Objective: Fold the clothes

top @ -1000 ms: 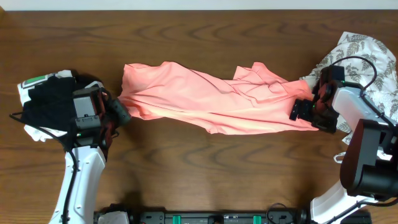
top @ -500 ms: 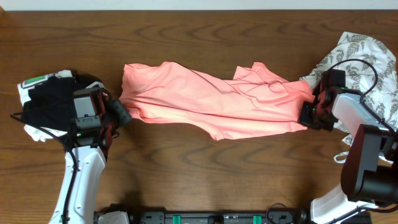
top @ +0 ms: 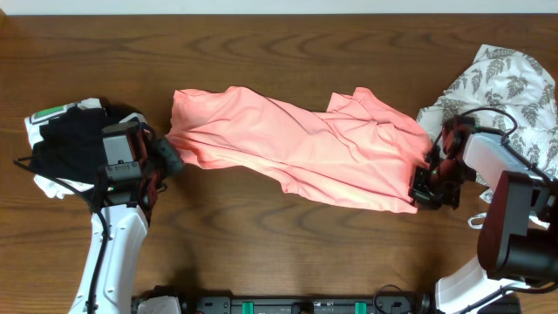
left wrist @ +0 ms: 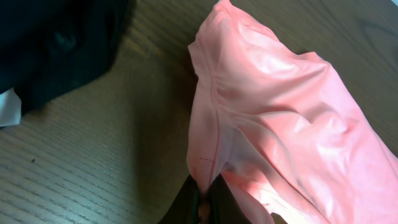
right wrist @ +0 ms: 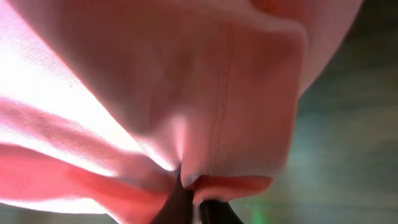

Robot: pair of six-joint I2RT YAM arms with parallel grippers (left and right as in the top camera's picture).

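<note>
Because each claw pinches one end, the pink T-shirt point(top: 296, 153) lies stretched across the tabletop point(top: 261, 253) — likely pulled flat for folding. From above, the left claw point(top: 168, 161) clamps its left end, the right claw point(top: 425, 185) its right end, nearer the front edge. Left wrist: closed tips nip a seam. Right wrist: closed tips grip bunched cloth.

One pink T-shirt point(top: 296, 150), one leaf-print garment point(top: 506, 80), one black-and-white bundle point(top: 63, 146), two claws: left claw point(top: 172, 160), right claw point(top: 421, 187).

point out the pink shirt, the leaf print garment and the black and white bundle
pink shirt point(top: 296, 148), overhead view, mid fabric
leaf-print garment point(top: 510, 77), overhead view, upper folds
black-and-white bundle point(top: 65, 144), overhead view, black part
</note>
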